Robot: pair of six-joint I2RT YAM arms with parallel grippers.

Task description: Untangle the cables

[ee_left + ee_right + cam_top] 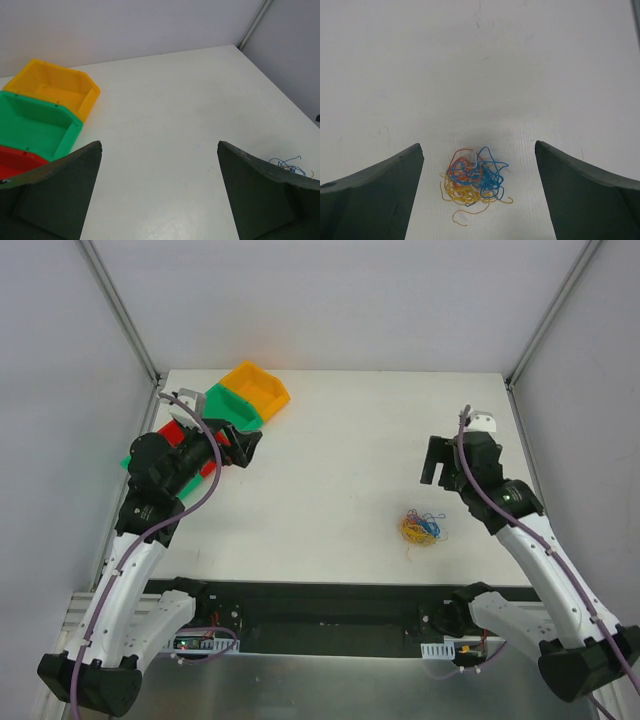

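Note:
The cables are a small tangled clump of thin orange, yellow and blue wires lying on the white table, right of centre near the front. In the right wrist view the clump lies on the table between and below my open right gripper, not touching the fingers. In the top view my right gripper hovers behind the clump. My left gripper is open and empty at the far left, by the bins. In the left wrist view the left gripper is open over bare table, and a few blue strands show at the right edge.
Four plastic bins stand in a row at the back left: yellow, green, red and green. Three also show in the left wrist view: yellow, green, red. Grey walls and frame posts surround the table.

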